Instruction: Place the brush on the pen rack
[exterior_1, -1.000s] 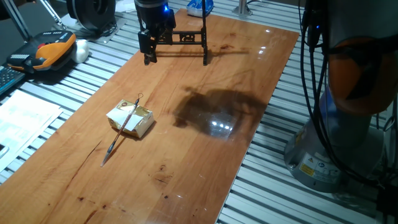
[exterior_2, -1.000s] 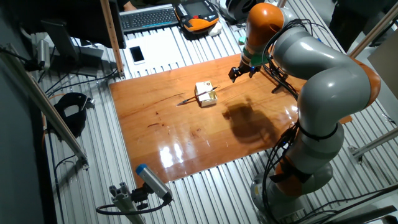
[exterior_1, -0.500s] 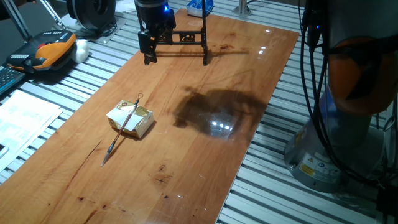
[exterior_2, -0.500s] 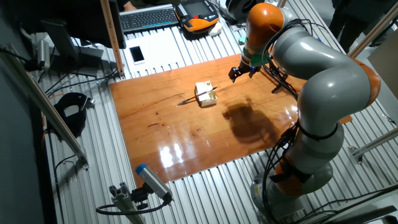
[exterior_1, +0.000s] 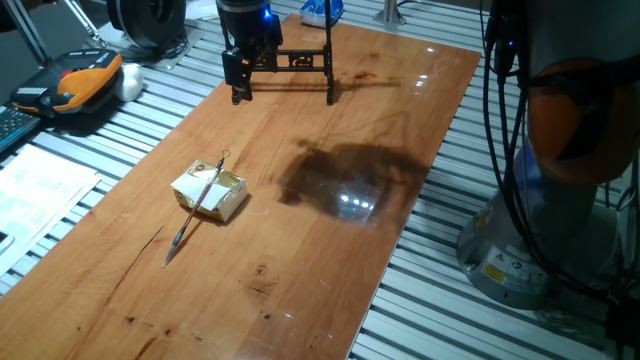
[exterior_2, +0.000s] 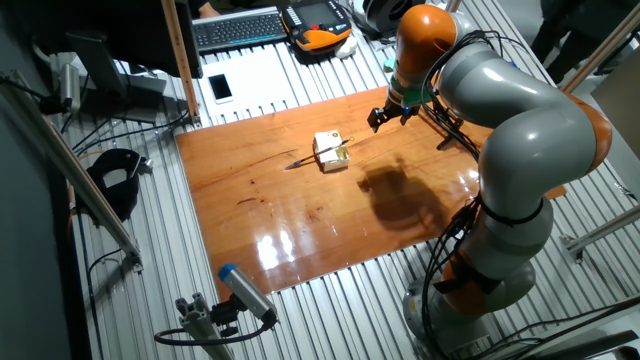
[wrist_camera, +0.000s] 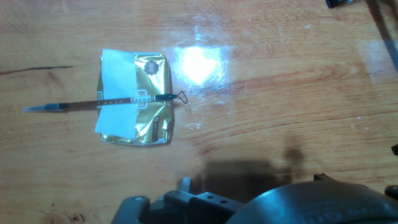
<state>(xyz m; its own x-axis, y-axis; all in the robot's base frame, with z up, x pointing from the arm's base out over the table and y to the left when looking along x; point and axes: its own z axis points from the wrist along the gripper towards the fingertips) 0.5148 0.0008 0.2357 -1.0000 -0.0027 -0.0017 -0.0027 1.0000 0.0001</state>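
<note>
Wooden tabletop (exterior_1: 330, 200), one fixed view: the brush (exterior_1: 197, 206) lies across the yellowish box (exterior_1: 211, 194), bristles down toward 7 o'clock; the gripper (exterior_1: 240, 78) hangs empty beside the pen rack (exterior_1: 296, 62) at 12 o'clock, its opening indiscernible. Other fixed view: the arm (exterior_2: 520, 110) reaches over the rack, well apart from the brush. Hand view: brush at 9 o'clock, loop end on the box. Risk: a thin shaft propped on the box may roll or slip during pinching.

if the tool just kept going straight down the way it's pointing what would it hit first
Probably bare tabletop. The tool points down at the wood beside the pen rack; the brush and its box lie well off that line. Depth near the rack is uncertain.
</note>
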